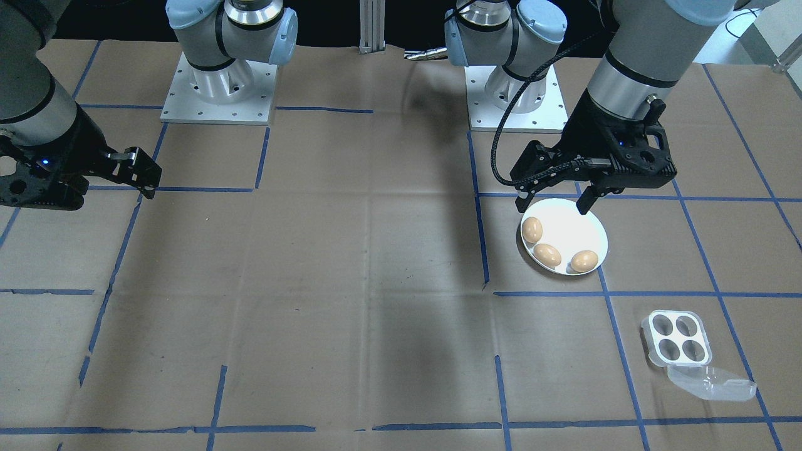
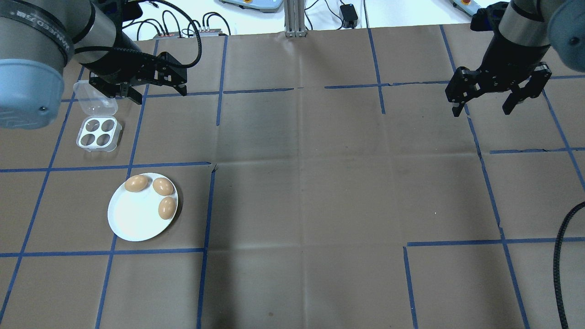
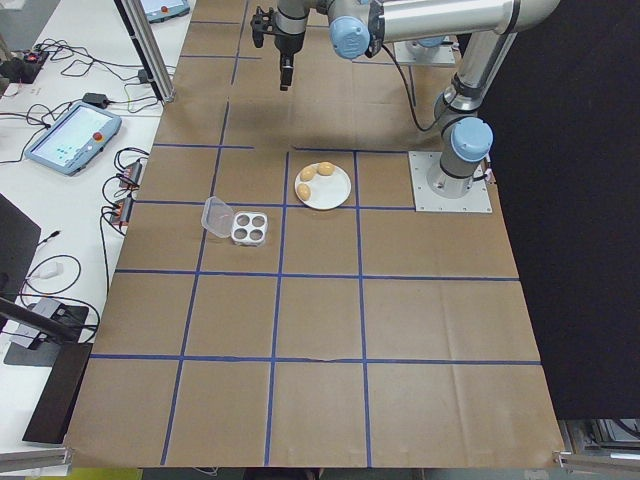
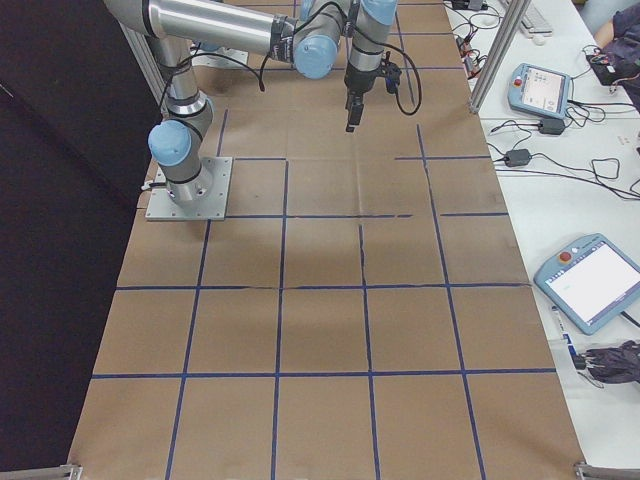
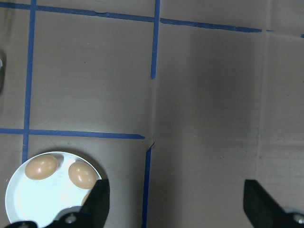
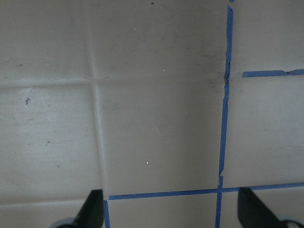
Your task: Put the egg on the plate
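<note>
**A:** Overhead exterior first. What does the left tool [image 2: 156,92] do?

**B:** It hangs above the table [image 2: 301,183] with its two fingers spread wide, and nothing is between them. The clear egg carton [image 2: 99,133] lies just below it in this view, its lid folded open and its four cups empty. The plate [image 2: 137,219] is further from the tool, on the robot's side of the carton. Three eggs [image 2: 162,186] lie on the plate, two on the half of it that is nearer to the tool and one at the plate's right edge.

**A:** And the right tool [image 2: 485,106]?

**B:** Also wide open and holding nothing, well apart from the plate, over bare brown paper with blue tape lines.

**A:** The front-facing exterior view?

**B:** The left tool [image 1: 552,205] appears just over the far rim of the plate [image 1: 579,222]. The eggs [image 1: 547,254] lie beyond its fingertips, toward the camera. The right tool [image 1: 143,172] is at the other side of the table.

**A:** The left wrist camera?

**B:** Both dark fingers [image 5: 97,202] stand far apart at the bottom edge. The plate [image 5: 28,194] is beside the left one in the picture; two eggs [image 5: 81,175] show whole, a third is mostly hidden by that finger.

**A:** The right wrist camera?

**B:** Only the spread fingers [image 6: 92,209] and paper with tape under them.
</note>
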Available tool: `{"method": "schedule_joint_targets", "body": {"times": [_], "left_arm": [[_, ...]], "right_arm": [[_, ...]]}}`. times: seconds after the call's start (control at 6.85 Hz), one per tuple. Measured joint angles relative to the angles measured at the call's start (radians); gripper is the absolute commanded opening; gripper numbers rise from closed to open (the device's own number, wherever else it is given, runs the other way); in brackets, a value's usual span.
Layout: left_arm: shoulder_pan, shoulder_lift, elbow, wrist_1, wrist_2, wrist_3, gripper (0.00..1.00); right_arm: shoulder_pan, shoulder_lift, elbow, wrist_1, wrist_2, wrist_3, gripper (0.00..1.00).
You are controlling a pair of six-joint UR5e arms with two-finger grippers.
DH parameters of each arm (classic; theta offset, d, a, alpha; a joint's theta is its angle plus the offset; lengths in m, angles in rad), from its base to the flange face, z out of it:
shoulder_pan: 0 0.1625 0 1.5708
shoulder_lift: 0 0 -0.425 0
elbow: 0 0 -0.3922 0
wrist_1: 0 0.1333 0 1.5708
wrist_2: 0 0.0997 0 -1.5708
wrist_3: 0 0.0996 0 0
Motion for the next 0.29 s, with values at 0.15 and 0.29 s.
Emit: {"method": "schedule_joint_targets", "body": {"times": [0.15, 0.29], "left_arm": [[0.001, 0.000, 0.001, 0.003, 0.000, 0.000, 1.00], [0.001, 0.001, 0.004, 0.007, 0.000, 0.000, 1.00]], "right_arm": [[0.000, 0.000, 0.000, 0.000, 0.000, 0.000, 1.00], [0.000, 0.000, 0.000, 0.000, 0.000, 0.000, 1.00]]}}
